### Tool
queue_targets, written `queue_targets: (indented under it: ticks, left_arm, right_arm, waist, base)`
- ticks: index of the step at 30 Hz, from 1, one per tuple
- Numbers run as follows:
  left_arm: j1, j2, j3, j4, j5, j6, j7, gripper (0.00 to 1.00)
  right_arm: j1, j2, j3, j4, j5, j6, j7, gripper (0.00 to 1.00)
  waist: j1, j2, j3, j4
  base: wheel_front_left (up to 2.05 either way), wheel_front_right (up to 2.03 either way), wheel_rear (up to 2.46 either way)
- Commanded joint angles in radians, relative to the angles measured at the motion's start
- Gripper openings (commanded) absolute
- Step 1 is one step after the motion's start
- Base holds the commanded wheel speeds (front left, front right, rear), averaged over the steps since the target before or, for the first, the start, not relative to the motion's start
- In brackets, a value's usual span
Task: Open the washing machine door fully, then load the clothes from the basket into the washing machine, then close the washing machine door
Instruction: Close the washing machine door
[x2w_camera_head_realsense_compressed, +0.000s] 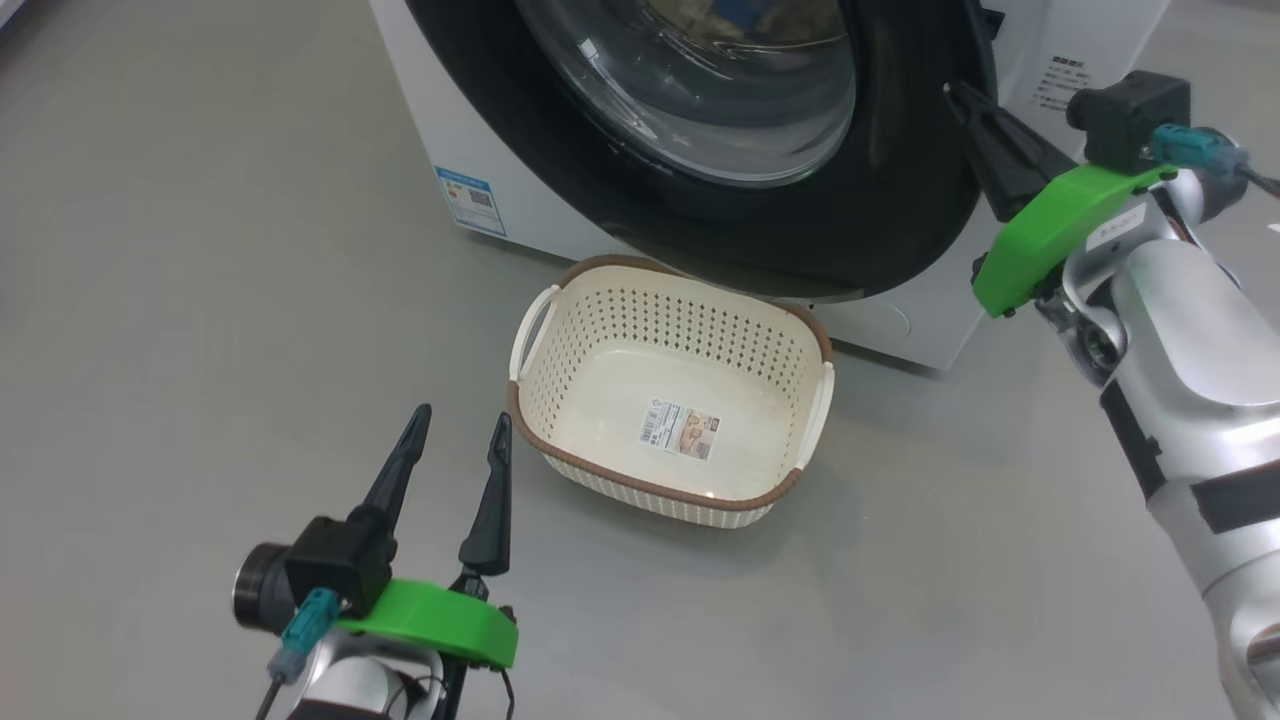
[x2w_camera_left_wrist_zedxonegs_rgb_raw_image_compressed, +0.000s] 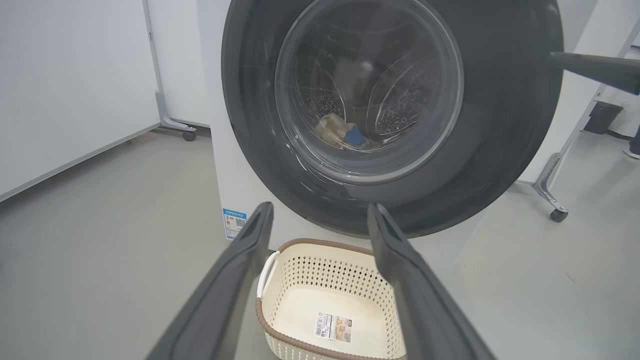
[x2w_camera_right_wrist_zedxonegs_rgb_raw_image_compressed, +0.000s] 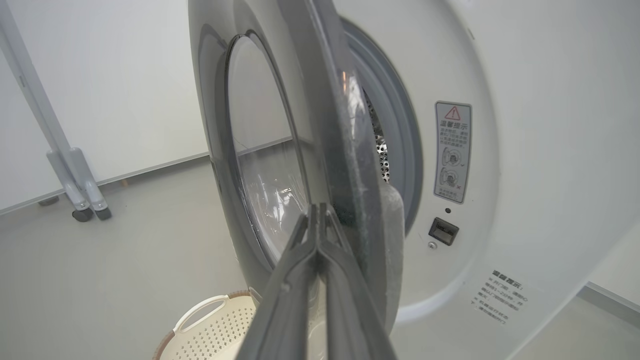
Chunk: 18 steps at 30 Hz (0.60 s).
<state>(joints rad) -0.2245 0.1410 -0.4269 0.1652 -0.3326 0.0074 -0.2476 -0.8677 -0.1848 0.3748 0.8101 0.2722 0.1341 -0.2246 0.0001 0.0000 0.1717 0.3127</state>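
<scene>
the small cream perforated plastic basket (x2w_camera_head_realsense_compressed: 660, 325) with a brown rim sits empty on the floor below the door. the soft pale cream clothes (x2w_camera_left_wrist_zedxonegs_rgb_raw_image_compressed: 345, 134) with a blue patch lie in the steel drum, seen through the bulging glass. loading looks done and closing is left: the round, glossy black-rimmed door (x2w_camera_head_realsense_compressed: 900, 220) stands ajar from the smooth white washing machine (x2w_camera_right_wrist_zedxonegs_rgb_raw_image_compressed: 540, 150). the right gripper (x2w_camera_head_realsense_compressed: 955, 95) has its fingers pressed together, seemingly against the door's edge. the left gripper (x2w_camera_head_realsense_compressed: 464, 415) has its fingers spread wide and empty beside the basket.

White wheeled partitions (x2w_camera_left_wrist_zedxonegs_rgb_raw_image_compressed: 65, 75) stand on grey floor (x2w_camera_left_wrist_zedxonegs_rgb_raw_image_compressed: 100, 260).
</scene>
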Motion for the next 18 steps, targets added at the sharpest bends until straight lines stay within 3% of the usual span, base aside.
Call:
queue_targets:
  ticks: [1, 18]
  left_arm:
    - [-0.044, 0.009, 0.030, -0.024, 0.012, -0.003, -0.013, 1.00]
    - [-0.099, -0.041, 0.025, -0.021, 0.047, -0.045, -0.014, 1.00]
  right_arm:
    - [-0.052, -0.002, 0.005, -0.019, -0.003, -0.003, -0.012, 0.00]
    - [-0.277, -0.106, -0.051, 0.252, -0.008, -0.003, -0.027, 0.00]
  waist:
    - [-0.0001, 0.0000, 0.009, 0.012]
    - [-0.0001, 0.0000, 0.065, 0.099]
  base:
    - [0.00, 0.00, 0.00]
    - [0.00, 0.00, 0.00]
